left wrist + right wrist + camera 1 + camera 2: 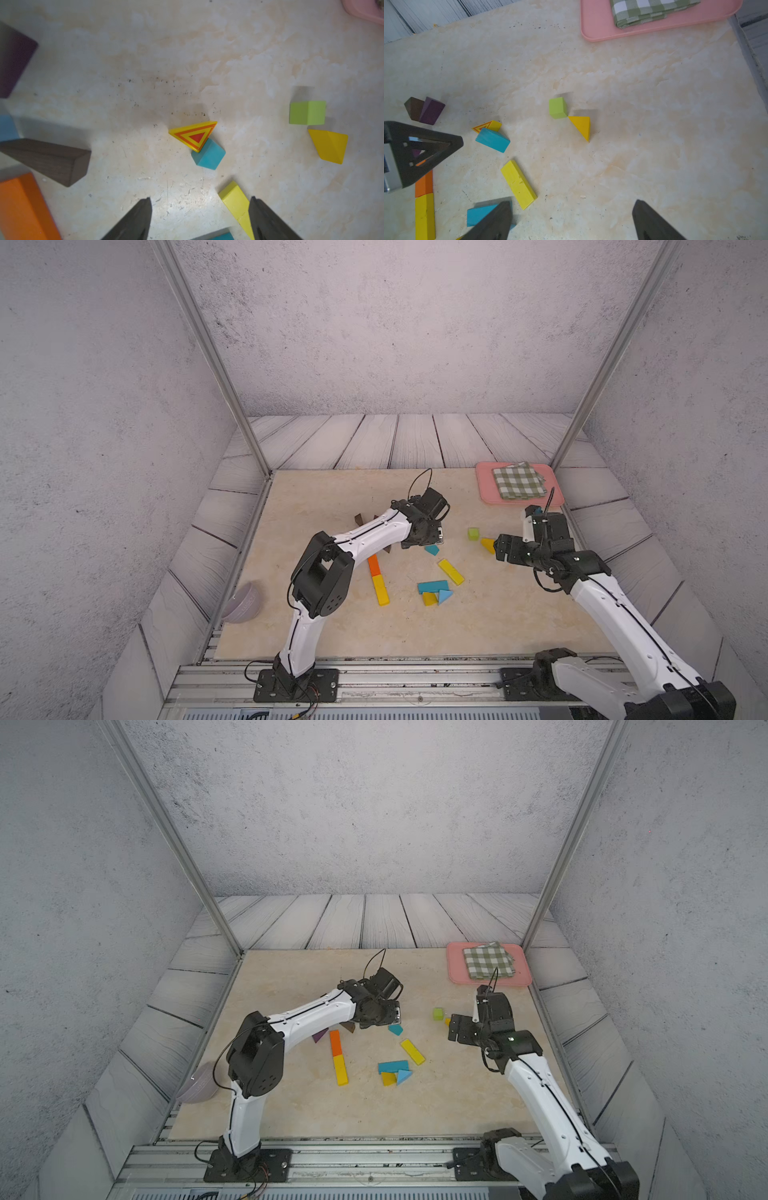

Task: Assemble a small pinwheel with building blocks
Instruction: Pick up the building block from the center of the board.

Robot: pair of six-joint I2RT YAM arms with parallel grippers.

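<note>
Across the beige marbled tabletop [332, 626] we see the building blocks [340, 1071] lying loose and unassembled between two white arms. Our left gripper [200, 199] hangs above the middle of the table with its jaws spread and a yellow bar and the tip of a teal block showing below, between them. Our right gripper [572, 201] hovers toward the right edge, likewise released and holding nothing.

At the far right corner sits a pink tray [485, 489] carrying a folded green-checked cloth [519, 482]. A lavender bowl [245, 602] rests off the left edge.

Among the blocks, an orange bar [374, 566] and a yellow bar [381, 592] lie end to end, touching. A second yellow bar [451, 571] lies at a slant near a teal bar [433, 586], which has a yellow triangle [429, 598] and a blue triangle [445, 595] against its near side. A brown wedge [414, 108] and a purple wedge [432, 111] touch side by side. A green cube [558, 108] meets a yellow wedge [581, 126] at one corner. Smallest, a striped triangle [194, 135] leans on a teal block [209, 155] near the left gripper.
</note>
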